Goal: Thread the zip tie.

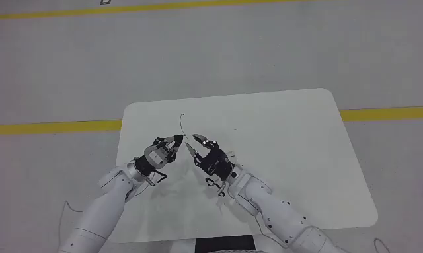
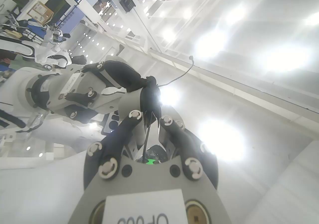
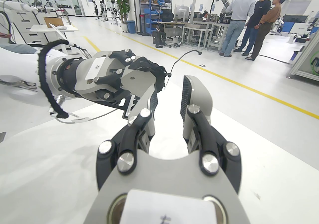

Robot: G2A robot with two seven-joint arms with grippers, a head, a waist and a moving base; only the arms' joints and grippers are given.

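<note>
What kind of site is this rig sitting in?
Probably an industrial robotics lab or test hall. There is a yellow floor line marking lanes, a rack of blue bins beside workbenches, and a row of other white robots along the far wall.

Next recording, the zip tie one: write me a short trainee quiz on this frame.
1. True or false: the right end effector has its jaws open.
2. What holds the zip tie? A) the left end effector, B) the right end effector, C) nothing, it lies loose.
3. Fill in: the zip tie's head is ___ the white table, not resting on it.

Key: 1 true. 2 A: the left end effector is shut on the strap, and the free end curves up from it. 3 above.
</note>
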